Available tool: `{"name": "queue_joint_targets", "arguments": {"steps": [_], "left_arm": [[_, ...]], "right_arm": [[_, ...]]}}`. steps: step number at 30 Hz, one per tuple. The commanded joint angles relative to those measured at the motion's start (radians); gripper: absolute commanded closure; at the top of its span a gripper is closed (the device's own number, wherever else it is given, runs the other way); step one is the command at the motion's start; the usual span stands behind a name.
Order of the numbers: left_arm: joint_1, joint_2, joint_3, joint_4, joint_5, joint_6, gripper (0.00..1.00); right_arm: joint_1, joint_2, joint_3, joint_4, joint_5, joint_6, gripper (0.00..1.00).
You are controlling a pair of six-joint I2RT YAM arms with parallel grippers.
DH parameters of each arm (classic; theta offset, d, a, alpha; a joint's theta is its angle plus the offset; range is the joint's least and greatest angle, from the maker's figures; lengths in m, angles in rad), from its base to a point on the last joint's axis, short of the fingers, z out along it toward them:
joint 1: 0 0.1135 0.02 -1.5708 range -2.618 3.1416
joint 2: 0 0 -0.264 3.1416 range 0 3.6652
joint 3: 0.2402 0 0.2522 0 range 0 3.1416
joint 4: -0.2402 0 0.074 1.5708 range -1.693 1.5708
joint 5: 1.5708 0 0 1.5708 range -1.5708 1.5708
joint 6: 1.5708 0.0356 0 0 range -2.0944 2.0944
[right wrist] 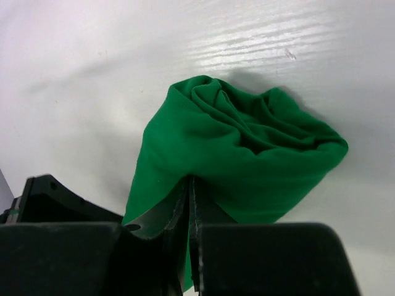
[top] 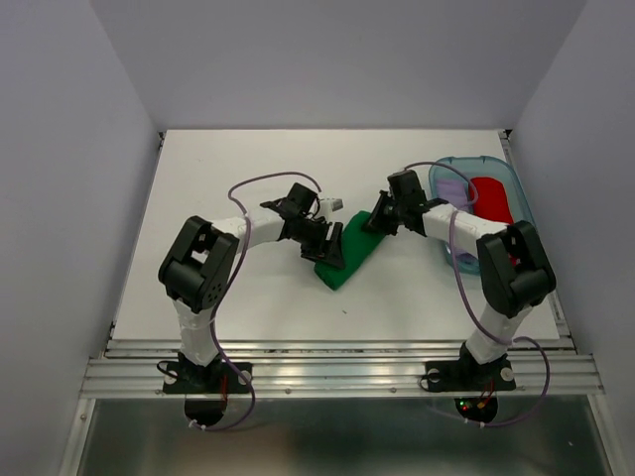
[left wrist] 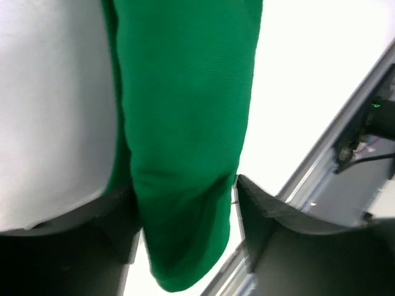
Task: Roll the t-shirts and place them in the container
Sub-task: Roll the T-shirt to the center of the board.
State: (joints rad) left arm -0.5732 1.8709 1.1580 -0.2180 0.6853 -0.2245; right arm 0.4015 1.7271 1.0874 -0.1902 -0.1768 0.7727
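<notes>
Grey walls close round a white table (top: pixel 228 178), and the clear blue bin (top: pixel 466 159) at its right edge is the landmark. A green t-shirt (top: pixel 352 253), already gathered into a narrow slanting band, lies just left of the bin on the bare tabletop. Inside the bin sit a red roll (top: pixel 491 198) and, on its left side, a pale lavender roll (top: pixel 453 193).

The right gripper (top: pixel 377 223) holds the band's end nearer the bin. Its fingers (right wrist: pixel 166 216) are pressed almost together with a fold of green cloth pinched between them, and the loose coil of that end shows just beyond. The left gripper (top: pixel 327 248) is at the end farther from the bin. Its fingers (left wrist: pixel 271 216) stand either side of the band and are wide open, so it is merely straddled rather than clasped.

The step in hand appears to be tightening the roll. To do it well, both wrists should turn at the same rate while drawing gently apart, since slack would let this thin cloth spiral open. The end nearer the bin looks loose and probably wants tucking before release.
</notes>
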Motion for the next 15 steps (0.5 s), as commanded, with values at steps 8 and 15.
{"name": "queue_joint_targets", "arguments": {"steps": [8, 15], "left_arm": [[0.018, -0.222, 0.062, -0.161, -0.343, -0.007, 0.08], [0.013, -0.41, -0.021, -0.104, -0.498, -0.194, 0.19]], "right_arm": [[0.008, 0.107, 0.086, 0.055, 0.028, -0.026, 0.94], [0.008, 0.059, 0.08, 0.041, 0.019, -0.038, 0.94]]}}
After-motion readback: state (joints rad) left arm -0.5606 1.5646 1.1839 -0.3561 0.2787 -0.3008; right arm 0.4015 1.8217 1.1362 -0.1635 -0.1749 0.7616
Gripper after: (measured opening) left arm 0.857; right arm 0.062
